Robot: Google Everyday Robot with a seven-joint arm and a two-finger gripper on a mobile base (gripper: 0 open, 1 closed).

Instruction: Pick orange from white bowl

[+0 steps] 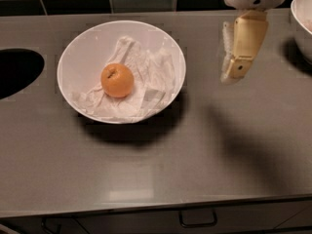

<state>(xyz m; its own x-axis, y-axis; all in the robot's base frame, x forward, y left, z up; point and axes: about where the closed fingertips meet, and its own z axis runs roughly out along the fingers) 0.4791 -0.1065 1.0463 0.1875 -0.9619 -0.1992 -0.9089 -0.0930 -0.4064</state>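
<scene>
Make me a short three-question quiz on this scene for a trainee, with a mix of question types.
1. True or false: the gripper holds the orange.
2. What lies under the orange in the white bowl? A: crumpled white paper. B: a spoon. C: water.
3. Fill in: the gripper hangs on the picture's ____ side of the white bowl.

Key: 1 false, the orange sits in the bowl. 2 A. 3 right, beside the bowl and not over it.
</scene>
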